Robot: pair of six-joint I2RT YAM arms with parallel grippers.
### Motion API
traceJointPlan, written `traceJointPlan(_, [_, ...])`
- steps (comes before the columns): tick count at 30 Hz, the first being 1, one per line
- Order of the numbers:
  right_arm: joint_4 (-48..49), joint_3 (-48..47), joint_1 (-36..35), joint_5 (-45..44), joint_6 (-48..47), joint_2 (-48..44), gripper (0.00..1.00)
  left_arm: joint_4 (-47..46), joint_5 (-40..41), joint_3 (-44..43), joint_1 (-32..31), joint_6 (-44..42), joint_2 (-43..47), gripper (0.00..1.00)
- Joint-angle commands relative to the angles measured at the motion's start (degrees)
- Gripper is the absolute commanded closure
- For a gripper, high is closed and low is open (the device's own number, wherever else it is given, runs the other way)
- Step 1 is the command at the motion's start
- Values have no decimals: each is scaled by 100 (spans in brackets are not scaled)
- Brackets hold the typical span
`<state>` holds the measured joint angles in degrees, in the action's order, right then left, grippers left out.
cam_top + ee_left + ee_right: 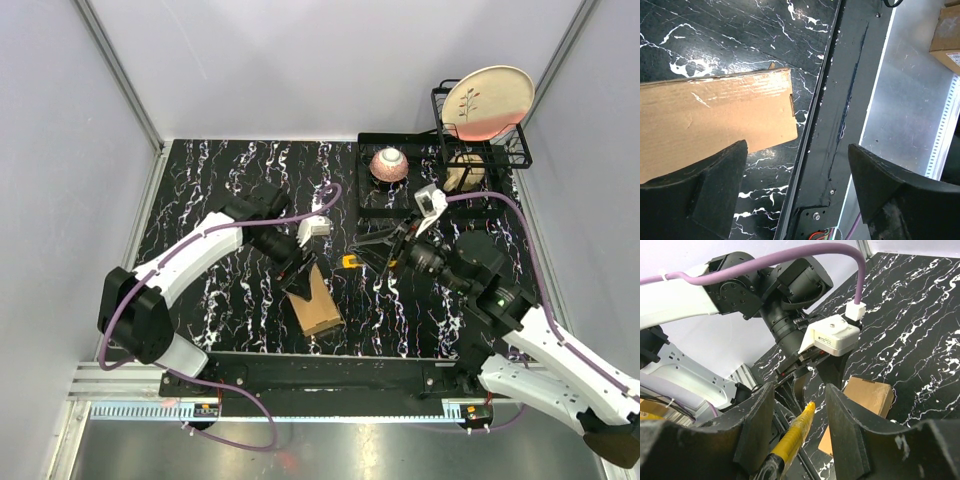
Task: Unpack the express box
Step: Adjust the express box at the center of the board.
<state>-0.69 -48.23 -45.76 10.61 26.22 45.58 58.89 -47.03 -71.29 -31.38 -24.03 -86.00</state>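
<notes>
The express box, plain brown cardboard, lies flat and closed on the marbled tabletop; the left gripper hangs over the box's far end, its 2 fingers wide apart and holding nothing; to the right of the box, the right gripper is open around the yellow utility knife; above the box, the left wrist's white camera housing bears a label too small to read.
</notes>
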Motion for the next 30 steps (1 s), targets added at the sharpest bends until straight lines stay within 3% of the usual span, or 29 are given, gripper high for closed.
traceJointPlan(1, [-343, 41, 14, -296, 103, -330, 100, -106, -106, -139, 26, 127, 109, 11])
traceJointPlan(3, [-362, 164, 14, -305, 147, -409, 100, -141, -26, -289, 131, 144, 311, 1])
traceJointPlan(8, [-371, 112, 14, 229, 138, -322, 100, 209, -323, -1062, 193, -486, 689, 1])
traceJointPlan(13, [-353, 6, 14, 556, 191, -120, 100, 562, -1361, -1528, 106, -1094, 1084, 1])
traceJointPlan(17, [-318, 129, 14, 337, 296, -208, 100, -9, -617, -1283, 79, -717, 1077, 1])
traceJointPlan(20, [-380, 401, 14, 485, 585, -111, 100, -272, -360, -993, 543, -822, 735, 1])
traceJointPlan(23, [206, 945, 14, 1029, 1095, 257, 100, -378, -298, -1097, 1219, -954, 94, 3])
traceJointPlan(27, [2085, 1684, 14, 1478, 1956, 766, 100, -230, -246, -1606, 1441, -1033, -759, 9])
traceJointPlan(30, [2895, 1957, 23, 1812, 2413, 1162, 100, -194, -149, -1739, 1450, -1077, -1374, 9])
